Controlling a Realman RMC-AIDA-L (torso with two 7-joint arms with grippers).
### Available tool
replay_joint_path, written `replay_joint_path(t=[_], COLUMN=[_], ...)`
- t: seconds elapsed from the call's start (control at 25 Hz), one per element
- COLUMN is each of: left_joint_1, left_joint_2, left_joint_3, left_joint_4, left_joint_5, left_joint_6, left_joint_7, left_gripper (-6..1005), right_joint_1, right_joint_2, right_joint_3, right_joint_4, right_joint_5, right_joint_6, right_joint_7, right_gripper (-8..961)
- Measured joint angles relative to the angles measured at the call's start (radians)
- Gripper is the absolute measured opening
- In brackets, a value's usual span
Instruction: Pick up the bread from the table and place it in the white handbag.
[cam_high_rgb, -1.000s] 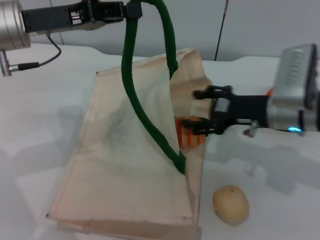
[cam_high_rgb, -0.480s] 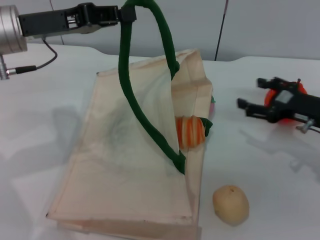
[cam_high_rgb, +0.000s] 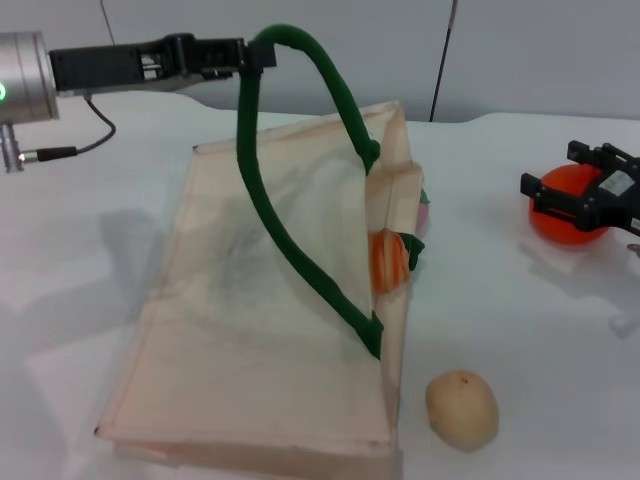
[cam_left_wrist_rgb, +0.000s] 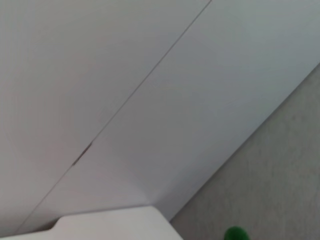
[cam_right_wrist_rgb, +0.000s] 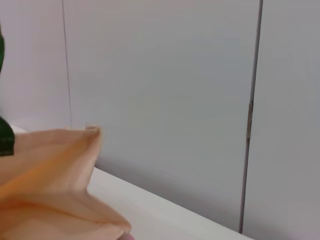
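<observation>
The white handbag (cam_high_rgb: 250, 310) lies on the table with its mouth held open toward the right. My left gripper (cam_high_rgb: 255, 52) is opening on its dark green handle (cam_high_rgb: 290, 250) and lifts it high at the back. The bread (cam_high_rgb: 388, 260), striped orange and cream, sits inside the bag's mouth with only its end showing. My right gripper (cam_high_rgb: 549, 168) is open and empty at the right edge, well clear of the bag. The bag's upper corner (cam_right_wrist_rgb: 55, 165) also shows in the right wrist view. A bit of green handle (cam_left_wrist_rgb: 236, 234) shows in the left wrist view.
A smooth tan potato-like lump (cam_high_rgb: 461, 408) lies on the table near the bag's front right corner. An orange-red round fruit (cam_high_rgb: 562, 222) lies under my right gripper. A pink item (cam_high_rgb: 424, 213) peeks from behind the bag's mouth. A dark seam runs down the back wall.
My right gripper let go of the bread at the bag's mouth and pulled back to the right, open. The bread stayed put in the bag. The left gripper kept the handle raised.
</observation>
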Motion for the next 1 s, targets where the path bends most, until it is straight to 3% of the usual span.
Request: replay_joint_path(t=[0.48,0.68,1.0], left_joint_1=[-0.015,-0.016,-0.016], left_joint_2=[-0.005,-0.002,-0.001], left_joint_3=[0.000,0.000,-0.001], left_joint_4=[0.002,0.002,0.001], left_joint_5=[0.067,0.086,0.051], left_joint_6=[-0.015,-0.014,-0.007], left_joint_7=[-0.069,-0.081,-0.082], left_gripper=[601,783,771], right_joint_1=[0.001,0.000,-0.009], right_joint_2=[0.001,0.001,0.001], right_joint_3=[0.048,0.049,0.053], right_joint_4=[0.001,0.001,0.000], right_joint_5=[0.000,0.000,0.049], right_joint_6=[-0.002,-0.002,-0.008], right_joint_7=[0.000,0.000,0.000], right_gripper=[865,865,865])
